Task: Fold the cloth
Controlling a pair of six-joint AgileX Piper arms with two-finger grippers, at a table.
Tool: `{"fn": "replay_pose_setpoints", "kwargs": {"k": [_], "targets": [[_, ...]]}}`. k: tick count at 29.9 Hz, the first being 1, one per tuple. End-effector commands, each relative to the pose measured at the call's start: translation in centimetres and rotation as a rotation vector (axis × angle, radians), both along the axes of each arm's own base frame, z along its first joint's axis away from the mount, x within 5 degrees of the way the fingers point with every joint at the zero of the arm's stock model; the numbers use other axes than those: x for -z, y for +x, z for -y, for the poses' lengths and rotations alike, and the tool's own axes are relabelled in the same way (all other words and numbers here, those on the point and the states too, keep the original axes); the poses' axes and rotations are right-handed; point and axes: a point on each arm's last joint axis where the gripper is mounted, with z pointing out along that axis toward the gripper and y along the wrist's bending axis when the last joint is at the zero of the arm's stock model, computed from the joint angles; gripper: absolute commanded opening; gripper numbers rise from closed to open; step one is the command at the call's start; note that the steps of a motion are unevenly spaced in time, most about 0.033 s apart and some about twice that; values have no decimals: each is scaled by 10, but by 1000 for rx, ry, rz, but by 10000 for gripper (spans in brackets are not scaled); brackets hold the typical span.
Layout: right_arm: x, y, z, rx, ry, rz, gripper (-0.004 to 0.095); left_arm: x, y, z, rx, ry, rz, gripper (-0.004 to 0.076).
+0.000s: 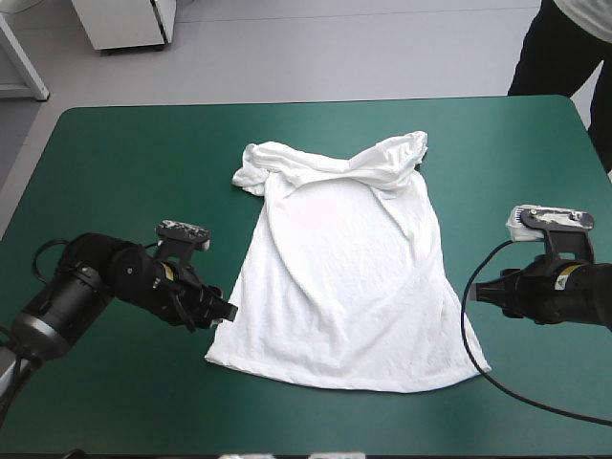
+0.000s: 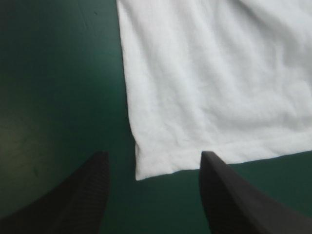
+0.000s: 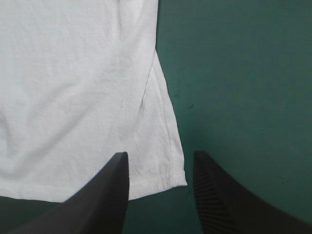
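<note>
A: How will the T-shirt [image 1: 344, 268] handle?
B: Light and limp, I'd say: thin white cloth with no stiffness, so it will sag and drag wherever it isn't held. It lies spread in the middle of the worktop [image 1: 115, 172], hem toward the near edge, sleeves and neck rumpled at the far end
A: Where to take hold?
B: The two near hem corners. The left gripper [image 1: 222, 311] is wide, its fingers [image 2: 83, 195] either side of the left corner. The right gripper [image 1: 475, 295] is wide too, with the right corner lying between its fingers [image 3: 105, 195]. Neither holds the cloth yet
A: And the surface, the room around it?
B: A smooth, flat teal-green cover. I'd guess a thin hem is hard to pinch off it. There is bare cover on every side, most of it to the left and right, so a fold has space to land
</note>
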Motion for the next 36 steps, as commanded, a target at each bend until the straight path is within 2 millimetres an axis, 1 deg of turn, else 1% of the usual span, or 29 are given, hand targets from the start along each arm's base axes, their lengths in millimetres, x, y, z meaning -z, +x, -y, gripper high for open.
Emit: {"fn": "replay_pose_setpoints", "kwargs": {"k": [1,5,11,17,19,22,24,26,29,32,36], "targets": [[-10,-1,0,15,23,72,399,10,-3,13,12,14,37,402],[-10,-1,0,18,27,71,398,32,-5,26,8,97,23,403],[-10,-1,-1,16,35,66,396,61,3,32,-8,168,-34,403],[-10,-1,-1,16,34,64,395,79,9,39,-17,173,-105,394],[-10,-2,-1,16,34,59,391,86,10,41,-18,174,-121,365],[-9,-2,0,15,29,46,391,103,5,41,-22,181,-189,258],[-9,-3,0,16,25,42,391,113,0,41,-29,164,-224,137],[-9,-3,1,17,18,36,391,119,-3,42,-33,147,-230,5],[-7,-1,0,14,16,19,391,120,-4,42,-34,140,-229,-10],[-2,6,-1,3,5,-7,391,120,-4,43,-34,137,-223,-10],[15,19,-5,-19,-5,-75,391,120,-4,43,-32,137,-223,-10]]}}
